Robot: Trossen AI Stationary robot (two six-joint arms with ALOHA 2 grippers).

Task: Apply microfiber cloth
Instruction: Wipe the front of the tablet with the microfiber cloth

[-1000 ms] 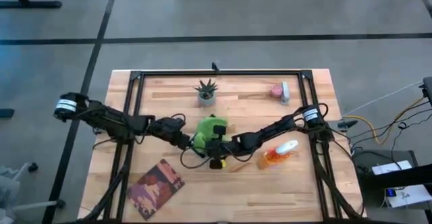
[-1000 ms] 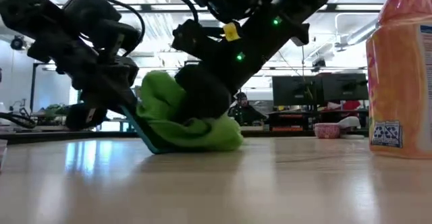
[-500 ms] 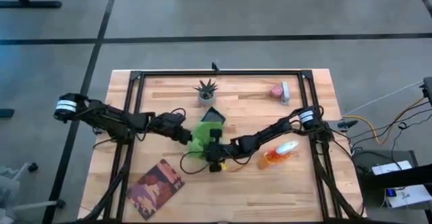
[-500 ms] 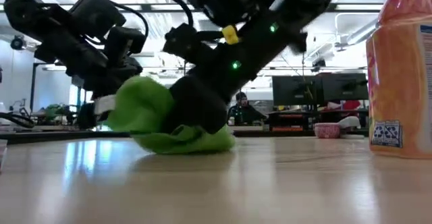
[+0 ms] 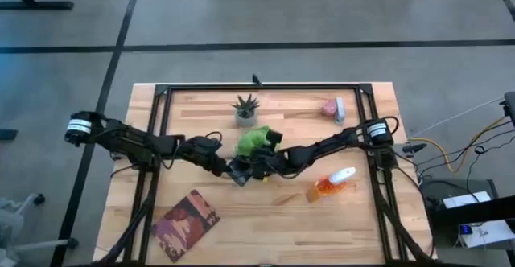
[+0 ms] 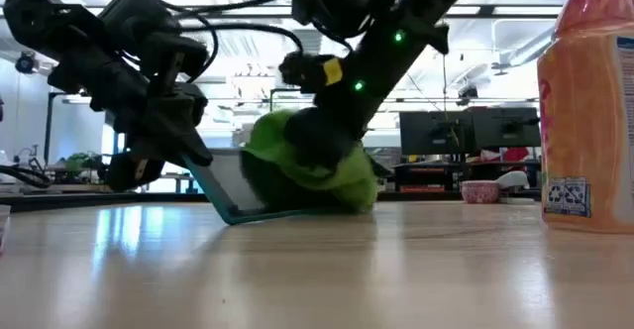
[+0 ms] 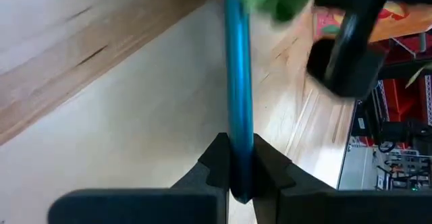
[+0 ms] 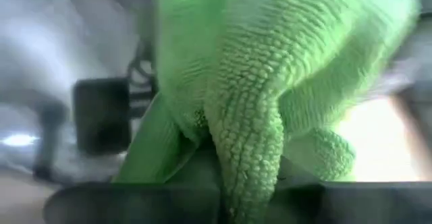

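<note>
Since half a second ago the microfiber cloth [image 5: 255,141] has travelled from the near-left end of the tablet [image 6: 220,192] toward its far-right end; the high view now shows it bunched just near of the potted plant [image 5: 246,110], where before it lay lower and more to the left with a dark corner of the tablet bared beyond it. The right gripper [image 5: 259,156] is closed on the cloth: its wrist view is filled with the knobbly green fabric [image 8: 270,82] gathered between its fingers, and the low view shows the wad [image 6: 312,161] pressed against the raised face of the tablet. The left gripper [image 7: 235,164] is clamped on the tablet's thin blue edge [image 7: 236,82], holding it tilted, one edge down on the wooden surface [image 5: 282,211] and the other lifted. I judge the wiping to be well under way: the cloth is in contact and has crossed a good part of the screen, but whether the whole face has been covered cannot be told, so more passes may remain, and after them setting the cloth and tablet down. The cloth is a crumpled lump with no clear long axis; if anything, it trails from the gripper toward the far left. The tablet's long edge runs from near left to far right. The orange spray bottle [image 5: 331,183] lies well apart to the right and a patterned booklet [image 5: 187,223] near left.
</note>
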